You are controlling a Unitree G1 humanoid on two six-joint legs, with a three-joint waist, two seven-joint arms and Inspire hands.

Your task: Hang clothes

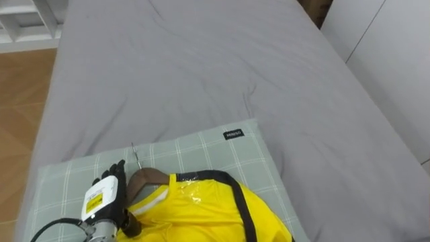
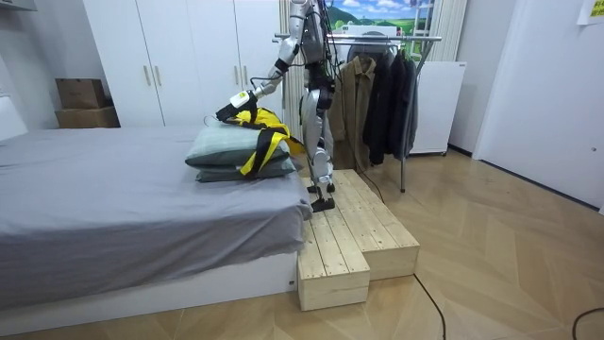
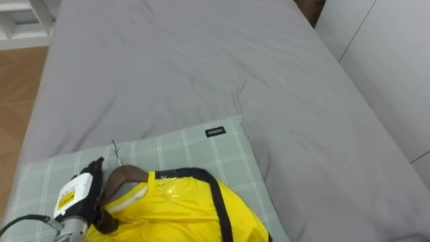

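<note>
A bed (image 1: 201,67) under a grey sheet fills most of the frame, with a pale green checked pillow (image 1: 222,158) at lower centre. In the room view, a wooden platform (image 2: 363,231) sits at centre, white wardrobes (image 2: 179,57) stand upper left, and cardboard boxes (image 2: 83,96) are at far left.

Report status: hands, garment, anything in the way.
Left hand open, fingers straight beside wooden hanger. Yellow garment on hanger, lying on checked pillow, not lifted. Clothes rack behind robot holds dark coats.

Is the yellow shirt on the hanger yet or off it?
On, it seems: the wooden hanger runs into the collar of the yellow shirt, which lies on the checked pillow, the left hand beside the hanger.
</note>
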